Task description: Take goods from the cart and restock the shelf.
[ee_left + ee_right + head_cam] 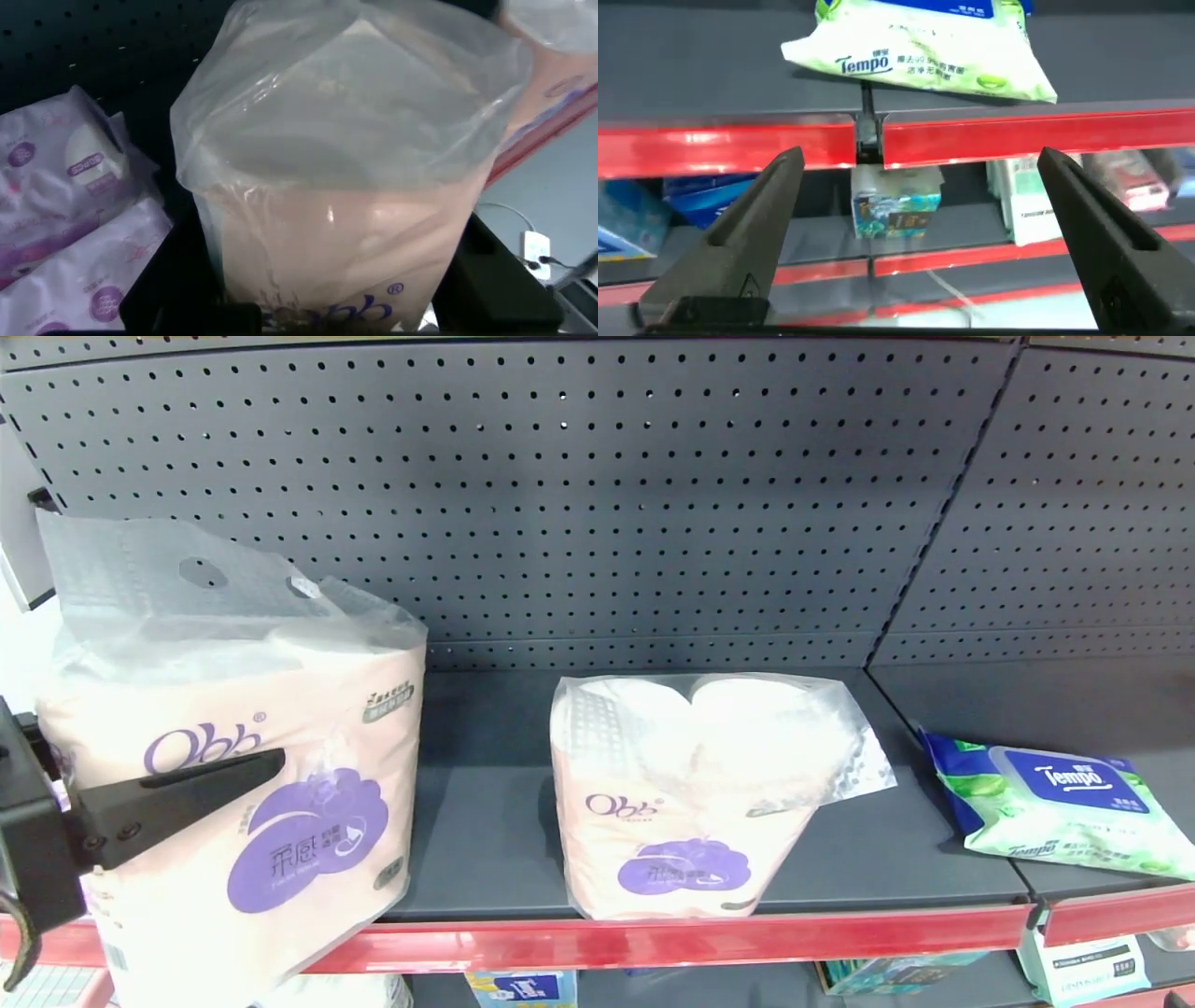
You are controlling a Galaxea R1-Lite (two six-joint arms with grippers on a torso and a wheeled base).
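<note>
So the left gripper [336,294] is squeezing a pack of toilet rolls [280,691], 1 finger across the front and the other round the far side. The pack is hanging at the left end of the shelf [485,821], its bottom dipping in front of the red front strip [653,938], so it's not sitting on the shelf yet. The right gripper [920,163] is gaping wide with nothing in it, pointing at the shelf edge just under the green wipes [1064,803].

My take: it's needing a lift to clear that strip, then a push deeper, setting down upright beside the 2nd pack [681,793] without bumping it. The wrap is looking loose and slippery, so no letting go until it's resting flat.
</note>
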